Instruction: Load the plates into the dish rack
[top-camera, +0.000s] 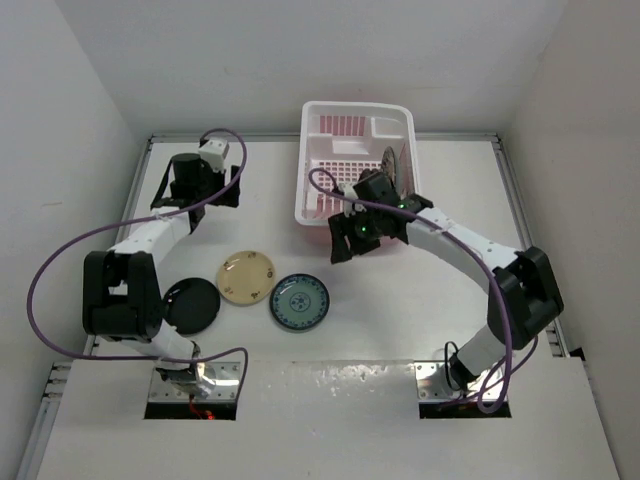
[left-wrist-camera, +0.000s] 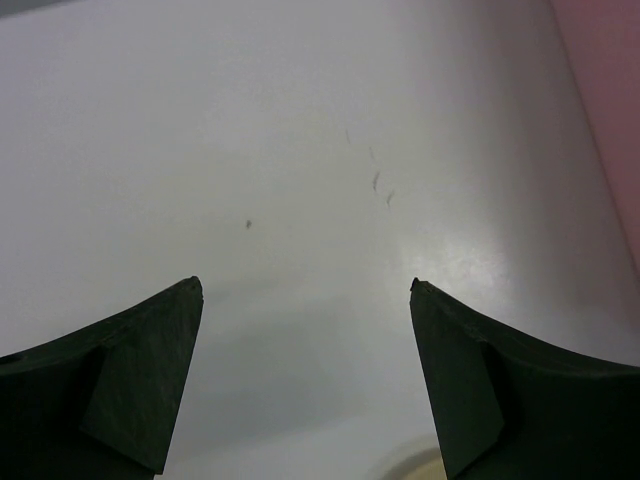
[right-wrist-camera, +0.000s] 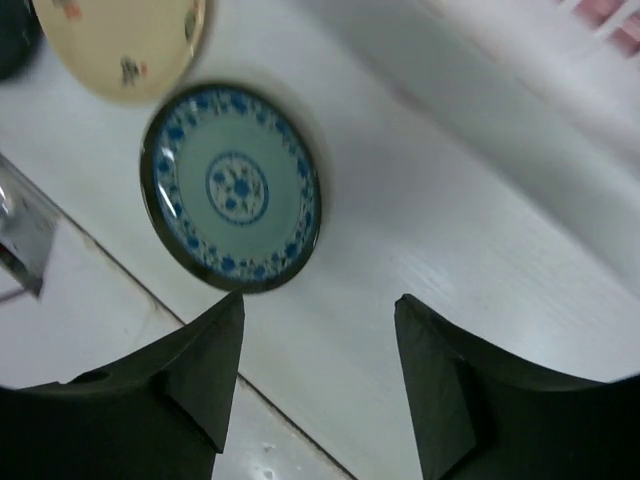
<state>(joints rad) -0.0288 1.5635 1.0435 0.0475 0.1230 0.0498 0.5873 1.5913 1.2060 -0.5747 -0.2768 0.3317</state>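
Right gripper spread wide, nothing held, just beside the dish rack; left gripper gapes empty too, over bare table. I count one patterned plate standing racked. By my reckoning the black plate, yellowish plate and blue-green plate, lying flat nearby, are left to load.

The dish rack is coloured pink and white, and the patterned plate in it is marked dark on pale. On the white bench, the black plate is glossy, the cream-yellow plate is dotted with small motifs, and the blue-green plate is ringed with blue flowers. The left claw and right claw are finished black.
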